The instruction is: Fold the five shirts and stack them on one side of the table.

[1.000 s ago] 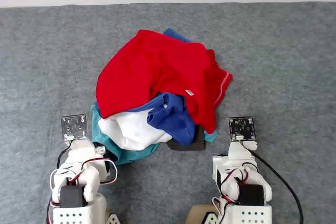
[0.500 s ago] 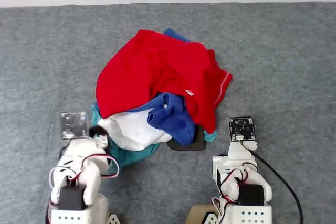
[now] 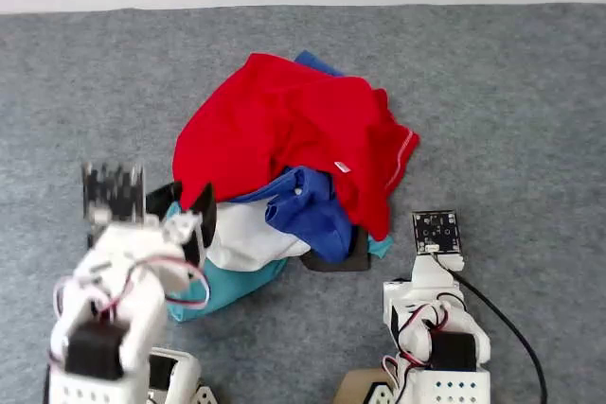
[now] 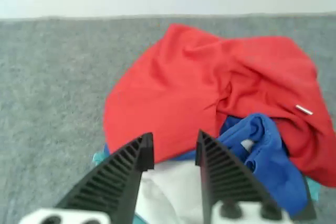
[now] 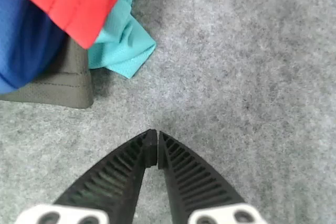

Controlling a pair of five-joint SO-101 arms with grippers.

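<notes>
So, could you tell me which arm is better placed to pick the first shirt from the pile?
Probably left. The left gripper is open just above the crumpled white shirt, next to the big red shirt. The right gripper is shut over the bare grey felt table covering, off to the side.

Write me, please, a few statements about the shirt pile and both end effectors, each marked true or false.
1. The red shirt lies on top of the pile. True.
2. The left end effector is shut. False: it is open and grips nothing.
3. The right end effector holds the teal shirt. False: it is shut on nothing, over bare table.
4. The white shirt touches the blue shirt. True.
</notes>
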